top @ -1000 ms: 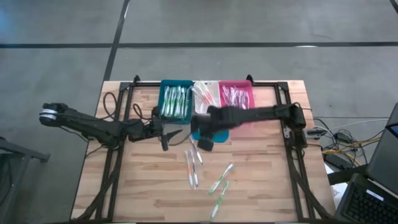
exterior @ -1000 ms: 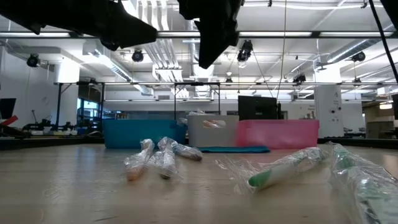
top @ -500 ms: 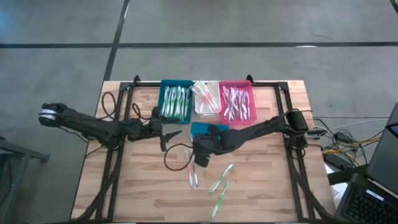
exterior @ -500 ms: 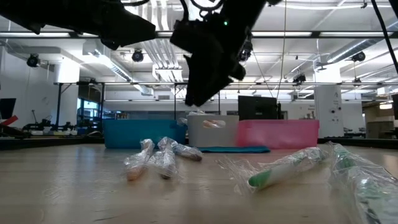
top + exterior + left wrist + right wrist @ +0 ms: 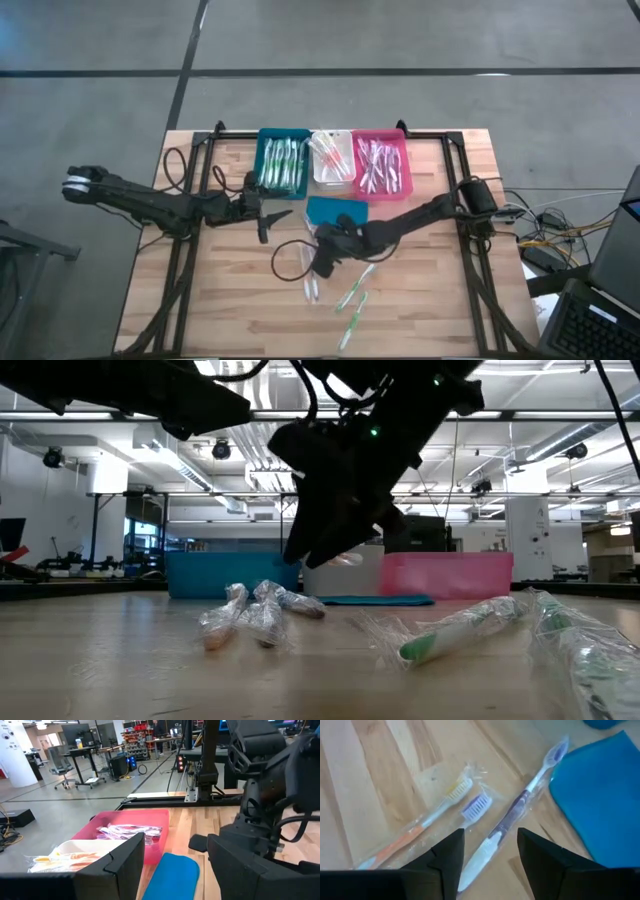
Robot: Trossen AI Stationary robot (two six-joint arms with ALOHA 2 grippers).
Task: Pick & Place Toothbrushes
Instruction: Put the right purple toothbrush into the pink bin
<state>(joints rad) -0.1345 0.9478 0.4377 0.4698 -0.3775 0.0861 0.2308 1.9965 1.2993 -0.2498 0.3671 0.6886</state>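
Several wrapped toothbrushes lie loose on the wooden table [image 5: 420, 300]: a purple-handled one [image 5: 506, 822], an orange one [image 5: 415, 831] and a blue-headed one [image 5: 476, 806] side by side, with green ones [image 5: 354, 290] nearer the front edge. My right gripper [image 5: 487, 860] hangs open just above the purple toothbrush, one finger on each side of its handle and clear of it; the low view shows the right gripper [image 5: 305, 550] off the tabletop. My left gripper [image 5: 268, 215] waits open and level at mid-left, above the table.
A teal bin [image 5: 283, 163], a white bin [image 5: 332, 158] and a pink bin [image 5: 381, 165], each holding toothbrushes, stand in a row at the far edge. A flat teal lid [image 5: 335, 211] lies in front of them, right beside my right gripper. Bare wood lies near the front corners.
My right gripper has come away from the bins toward the table's near edge and sunk low over the loose toothbrushes, tipping and rolling on the way. The toothbrushes on the table have not moved.
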